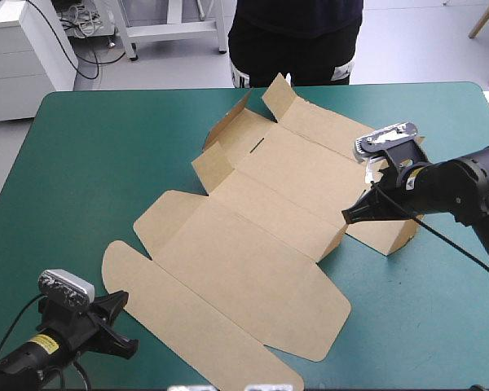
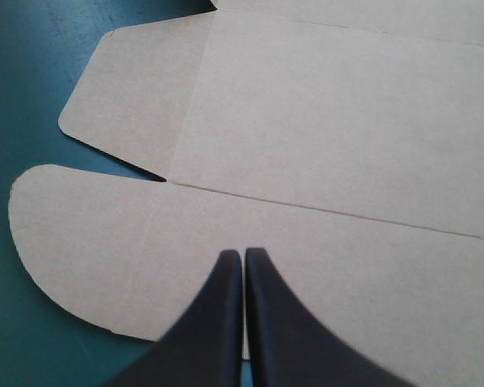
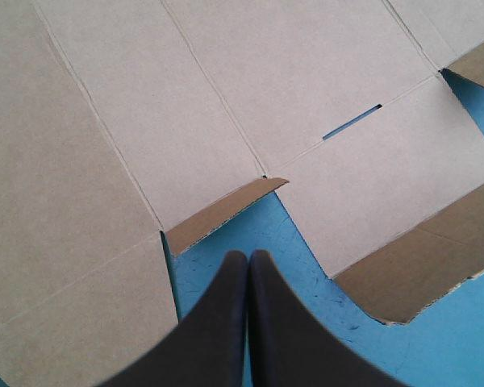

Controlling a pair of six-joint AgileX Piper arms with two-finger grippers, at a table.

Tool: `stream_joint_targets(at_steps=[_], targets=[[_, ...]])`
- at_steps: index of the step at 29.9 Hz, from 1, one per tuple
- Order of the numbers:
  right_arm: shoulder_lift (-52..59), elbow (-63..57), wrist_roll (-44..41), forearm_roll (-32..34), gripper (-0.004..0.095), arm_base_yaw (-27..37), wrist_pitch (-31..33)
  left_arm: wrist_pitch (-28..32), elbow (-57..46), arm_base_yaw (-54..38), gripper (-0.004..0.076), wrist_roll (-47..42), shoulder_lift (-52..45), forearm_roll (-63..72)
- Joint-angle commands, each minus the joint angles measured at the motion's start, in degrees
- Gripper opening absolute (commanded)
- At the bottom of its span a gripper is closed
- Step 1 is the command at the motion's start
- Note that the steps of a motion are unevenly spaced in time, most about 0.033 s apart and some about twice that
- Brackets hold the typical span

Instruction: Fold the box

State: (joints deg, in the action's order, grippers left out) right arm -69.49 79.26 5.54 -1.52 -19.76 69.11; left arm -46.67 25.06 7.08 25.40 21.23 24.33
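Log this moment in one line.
box: flat, far flaps raised | left gripper: fingers shut, at near flap | right gripper: fingers shut

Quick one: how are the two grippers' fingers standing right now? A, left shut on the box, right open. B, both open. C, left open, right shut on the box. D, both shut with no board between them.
D: in their own wrist views the left gripper and the right gripper each meet in one pointed arch, and none of the brown box is caught in either.
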Motion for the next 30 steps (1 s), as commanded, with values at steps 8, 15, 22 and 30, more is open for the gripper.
stream_joint_targets(at_steps=[8,15,22,30], targets=[[1.2,1.9,-0.4,2.8,-0.0019,0.2,-2.1,3.3,1.5,0.3,-0.0008,-0.4,0.5,2.0],[1.2,1.9,-6.8,4.2,0.0139,0.2,-2.1,3.3,1.5,0.3,-0.0008,-0.4,0.5,2.0],[1.2,1.9,-8.4,4.3,0.045,0.2,-2.1,3.3,1.5,0.3,-0.0008,-0.4,0.5,2.0],[1.2,1.9,-10.0,3.2,0.0652,0.2,-2.1,3.3,1.5,0.3,-0.0008,-0.4,0.5,2.0]])
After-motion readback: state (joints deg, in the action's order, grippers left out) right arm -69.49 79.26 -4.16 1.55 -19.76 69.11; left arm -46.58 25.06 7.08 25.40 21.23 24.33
